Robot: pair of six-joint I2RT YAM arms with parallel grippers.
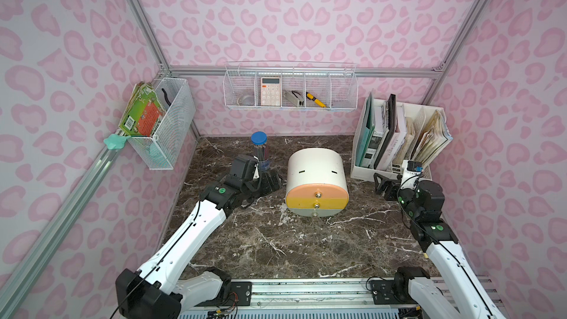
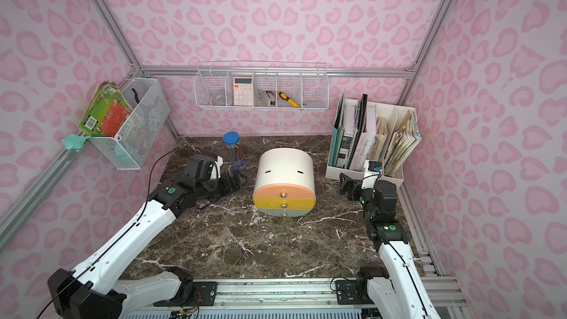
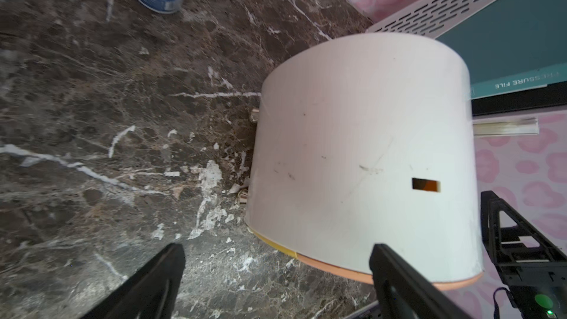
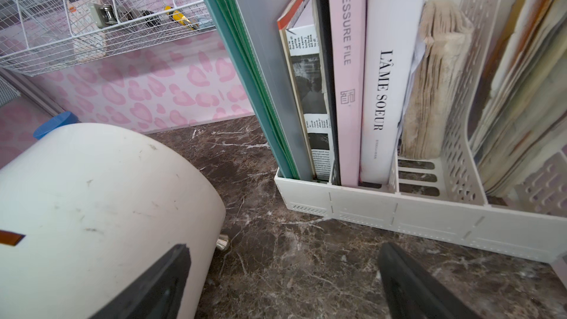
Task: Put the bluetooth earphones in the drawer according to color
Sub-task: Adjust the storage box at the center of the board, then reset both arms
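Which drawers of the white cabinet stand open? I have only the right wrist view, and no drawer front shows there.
Observer: None. In both top views the peach drawer, the yellow drawer and the grey-green drawer are all shut.
Operator: Do you see any earphone cases?
Observer: No, none shows in any view.
Operator: And the other arm?
Observer: The left gripper is open and empty, beside the cabinet, near the pencil tube.
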